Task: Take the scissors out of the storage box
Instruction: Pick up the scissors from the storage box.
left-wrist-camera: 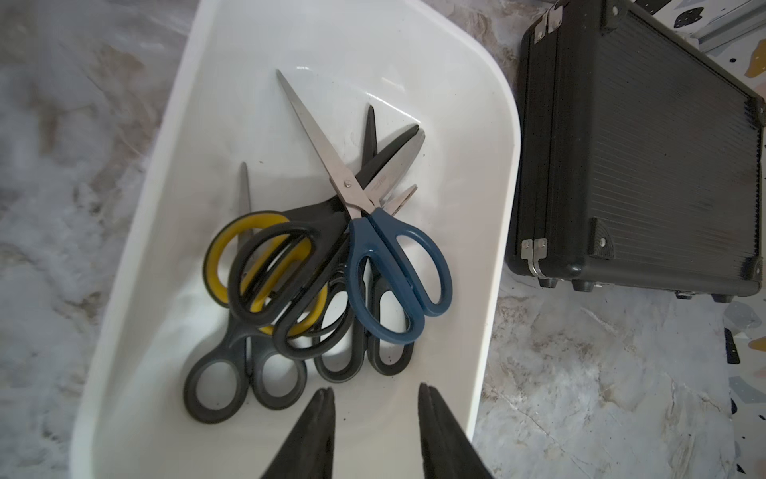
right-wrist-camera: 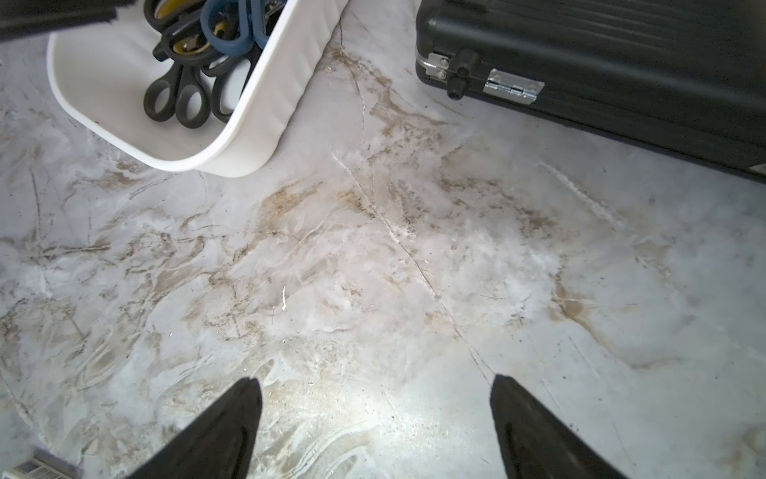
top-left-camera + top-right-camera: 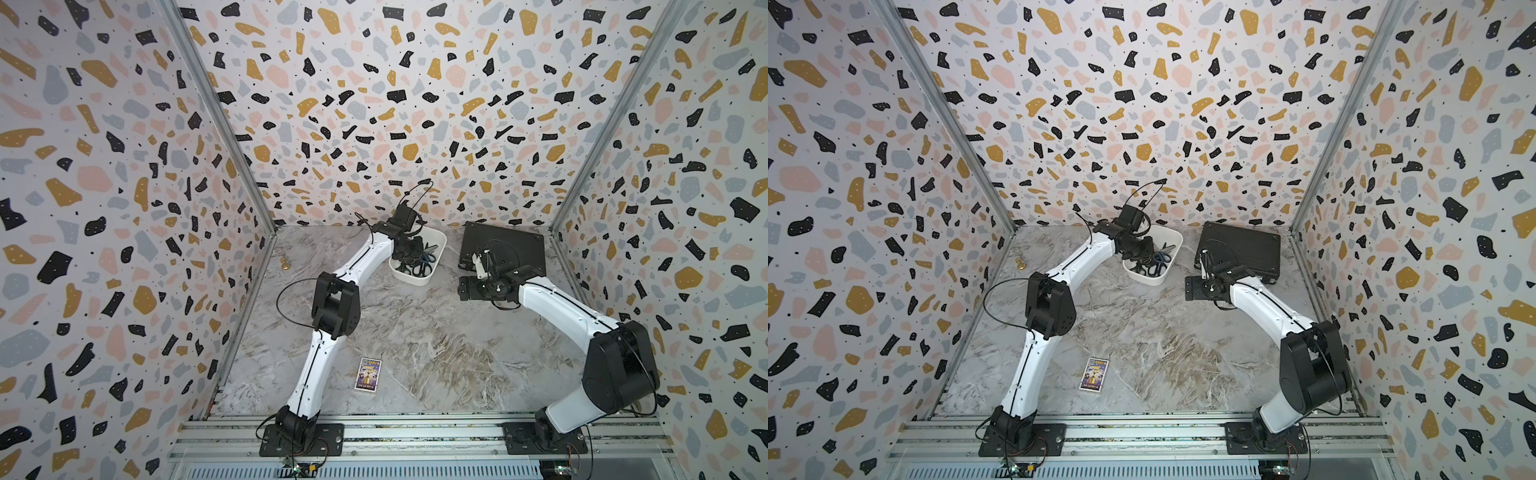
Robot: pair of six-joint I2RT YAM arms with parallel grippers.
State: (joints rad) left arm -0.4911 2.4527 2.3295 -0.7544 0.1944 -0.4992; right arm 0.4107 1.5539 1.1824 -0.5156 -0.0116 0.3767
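Scissors [image 1: 331,257] piled in storage box [image 1: 145,290]; left hand [image 1: 375,390] poised over them, right hand [image 2: 375,378] above bench [image 2: 373,249].
Pile lies just ahead of left hand, which is part-spread, gripping nothing. Right hand spread wide, empty.

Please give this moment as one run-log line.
left hand: open, empty, above storage box | scissors: all piled inside | right hand: open, empty, above table
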